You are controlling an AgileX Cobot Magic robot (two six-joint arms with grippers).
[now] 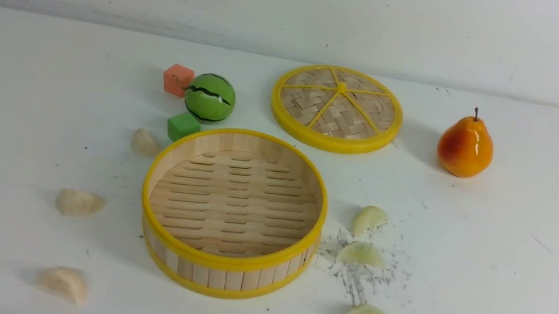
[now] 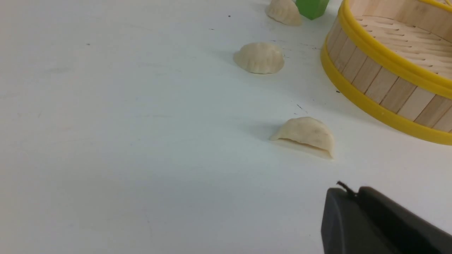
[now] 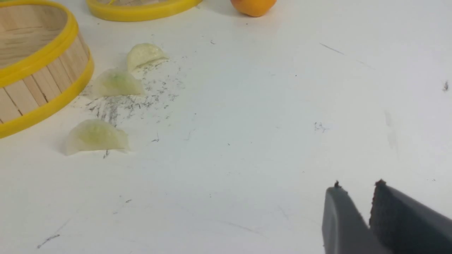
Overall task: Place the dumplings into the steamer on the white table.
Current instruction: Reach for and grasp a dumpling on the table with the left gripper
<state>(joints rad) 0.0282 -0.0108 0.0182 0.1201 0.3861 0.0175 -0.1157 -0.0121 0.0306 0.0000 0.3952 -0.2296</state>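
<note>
Three cream-beige crescent toy dumplings (image 1: pixel 79 202) lie on the white scuffed counter (image 1: pixel 520 291), all left of the round bamboo steamer basket (image 1: pixel 221 276) with yellow rims. Three pale green-white crescent dumplings (image 1: pixel 361 254) lie right of it, by a patch of dark grey scuffs. All six sit outside the basket, none touching it. Small green cube (image 1: pixel 183 126) just behind the basket rim, then a green striped watermelon ball (image 1: pixel 209 97) and an orange-red cube (image 1: pixel 177 79). Flat woven lid with yellow rim and spokes (image 1: pixel 337 108) behind-right, orange-yellow pear (image 1: pixel 465 146) farther right. Left pincer (image 2: pixel 355 194) clenched, grasping nothing, near the closest cream dumpling. Right pincer (image 3: pixel 358 188) slightly parted, nothing between its fingers, well apart from the green ones.
</note>
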